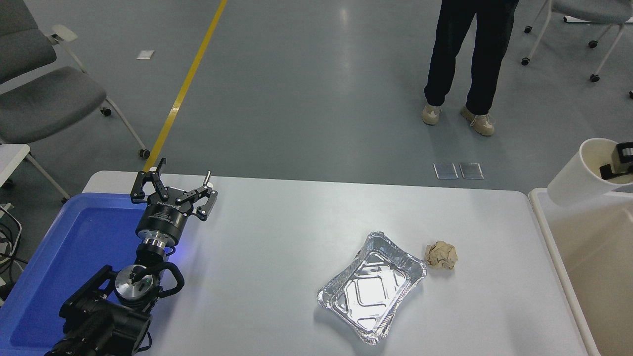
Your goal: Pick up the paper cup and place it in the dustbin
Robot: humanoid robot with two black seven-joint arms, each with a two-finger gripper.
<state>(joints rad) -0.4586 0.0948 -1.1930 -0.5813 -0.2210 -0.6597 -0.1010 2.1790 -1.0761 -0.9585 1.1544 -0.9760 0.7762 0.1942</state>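
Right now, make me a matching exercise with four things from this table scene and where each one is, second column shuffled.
Things:
1. paper cup
2. foil tray
3. paper ball
4. left gripper

Places:
A. beside the foil tray's far right corner
B. open, above the blue tray's far edge
C. lifted, tilted, held by the right gripper over the dustbin's far corner
D. flat on the table, empty

Pairs: 1-C, 2-D, 3-A, 4-B

Robot lab/office: grey floor w/ yellow line [185, 84], wheeled chairs [44, 94] (white worktable [277, 237]).
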